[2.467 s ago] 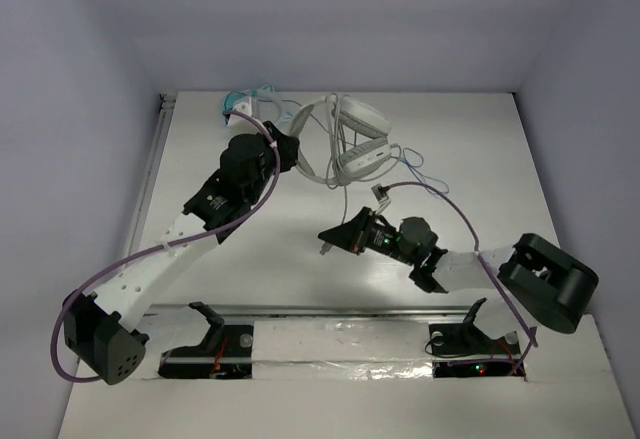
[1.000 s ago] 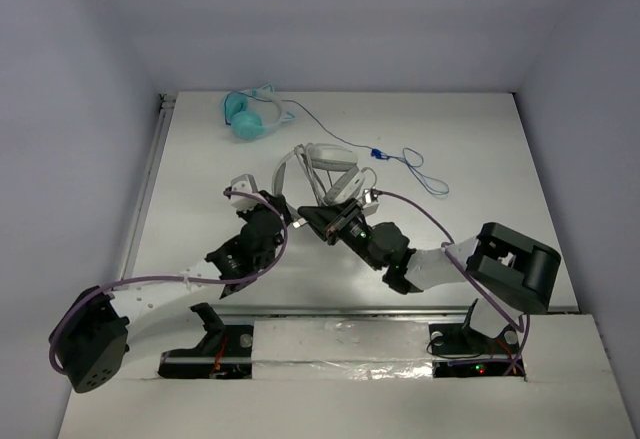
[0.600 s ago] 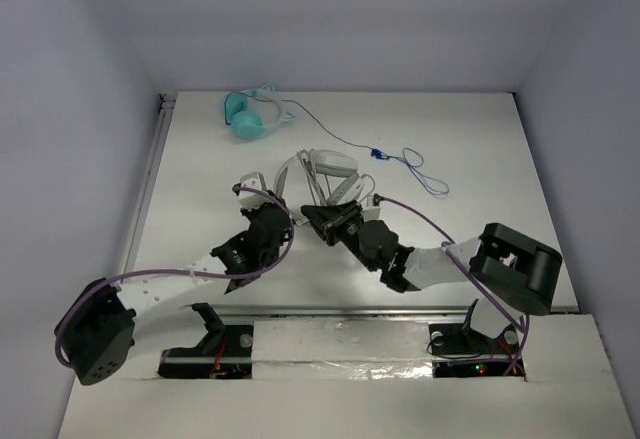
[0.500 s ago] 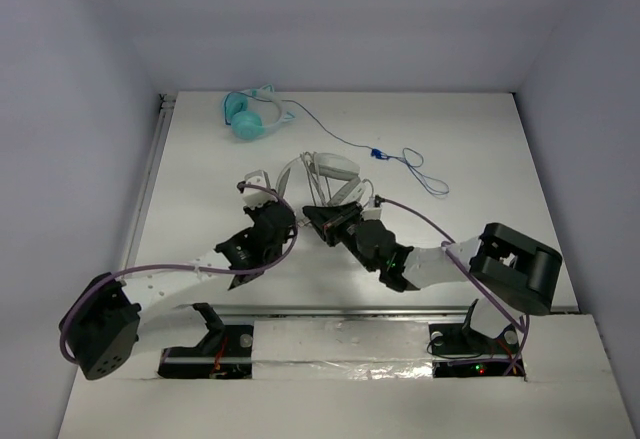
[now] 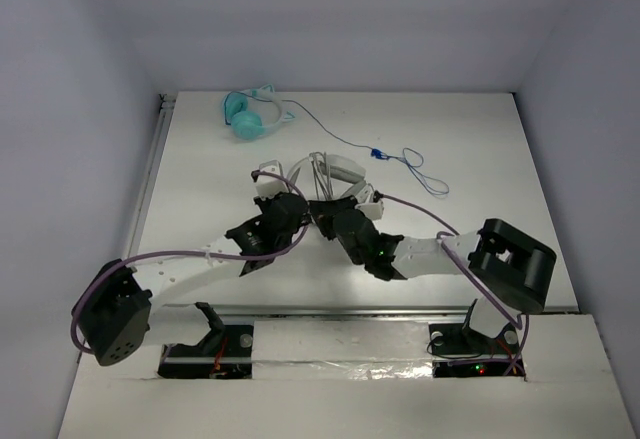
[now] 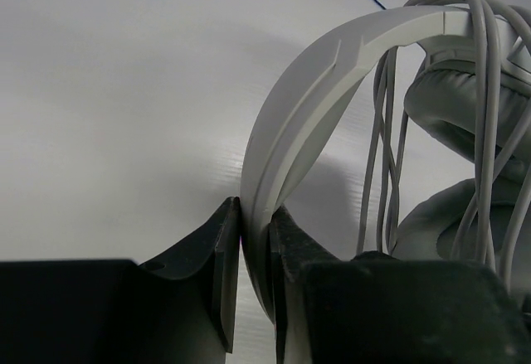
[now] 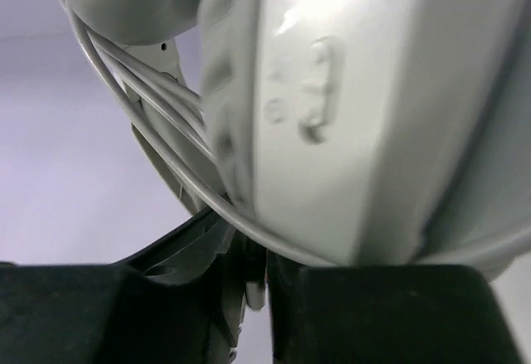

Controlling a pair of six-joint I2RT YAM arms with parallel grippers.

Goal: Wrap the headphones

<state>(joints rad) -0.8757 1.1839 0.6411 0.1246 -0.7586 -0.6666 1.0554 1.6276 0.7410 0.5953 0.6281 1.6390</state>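
Observation:
The white headphones are held over the middle of the table, with grey cable strands looped over the headband. My left gripper is shut on the wide white headband near its lower end, its jaws pinching the band. The grey ear pads and wrapped cable hang to the right of it. My right gripper sits tight under the ear cup. Its jaws are closed on a pale piece of the cable.
The smaller teal headphones lie at the back left. Their thin cable with a blue plug trails right to a loop. A metal rail runs along the near edge.
The headphones came from the back of the table toward the middle, held by the left gripper. Over the last second the left gripper moved right and both grippers drew closer together under the headphones.

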